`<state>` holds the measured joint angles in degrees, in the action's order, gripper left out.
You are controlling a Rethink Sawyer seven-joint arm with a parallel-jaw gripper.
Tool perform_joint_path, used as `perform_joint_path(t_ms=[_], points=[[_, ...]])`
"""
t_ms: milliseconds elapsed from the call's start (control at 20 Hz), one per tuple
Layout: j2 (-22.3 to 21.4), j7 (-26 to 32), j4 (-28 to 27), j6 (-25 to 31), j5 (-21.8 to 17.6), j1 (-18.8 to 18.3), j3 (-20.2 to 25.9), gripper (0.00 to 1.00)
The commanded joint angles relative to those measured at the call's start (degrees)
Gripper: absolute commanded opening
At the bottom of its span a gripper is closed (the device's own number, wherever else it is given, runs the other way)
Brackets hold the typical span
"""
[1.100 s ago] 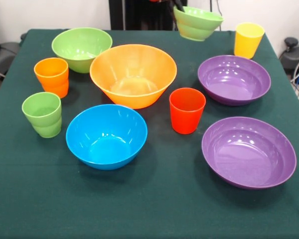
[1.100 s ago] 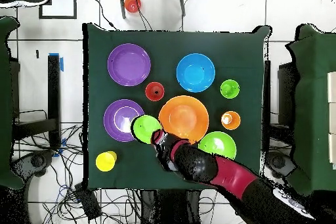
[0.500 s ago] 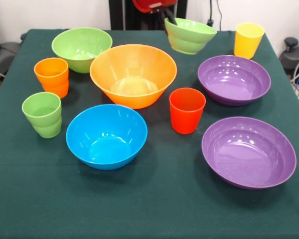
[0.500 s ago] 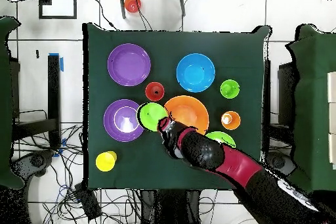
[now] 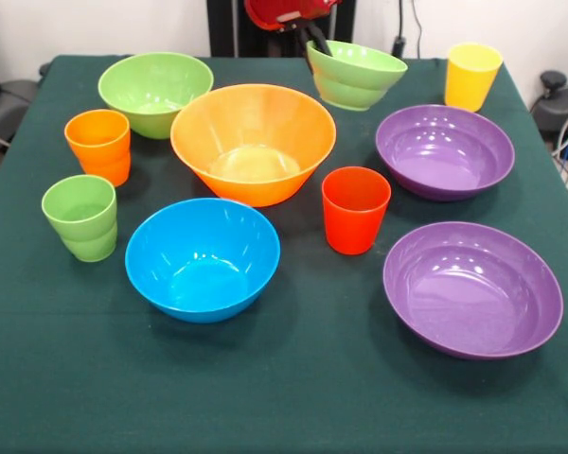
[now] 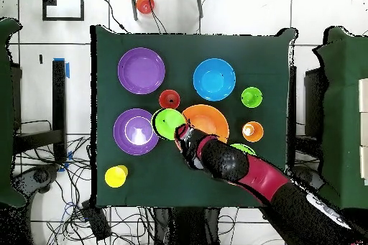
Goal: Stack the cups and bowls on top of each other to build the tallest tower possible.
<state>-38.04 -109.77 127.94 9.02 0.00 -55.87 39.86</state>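
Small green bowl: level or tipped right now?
Tipped. The small green bowl hangs in the gripper, which pinches its rim; the rim slants away from the orange bowl.

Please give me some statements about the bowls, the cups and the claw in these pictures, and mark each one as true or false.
1. The claw grips the small light green bowl by its rim. True.
2. The red cup stands inside the blue bowl. False: it stands on the table, beside the blue bowl.
3. The two purple bowls are empty. True.
4. The large orange bowl already holds another bowl. False: it is empty.
5. The yellow cup lies tipped on its side. False: it stands upright.
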Motion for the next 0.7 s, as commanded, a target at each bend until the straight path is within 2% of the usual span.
perform_joint_path(t_ms=[50,200,700], points=[[1.2,-2.3,-4.8,9.2,0.9,-0.1,-0.8,0.00],[0.6,-1.7,-5.8,11.3,0.8,-0.1,-0.9,0.00],[1.5,-3.4,-7.0,12.4,2.1,-1.7,1.4,0.00]])
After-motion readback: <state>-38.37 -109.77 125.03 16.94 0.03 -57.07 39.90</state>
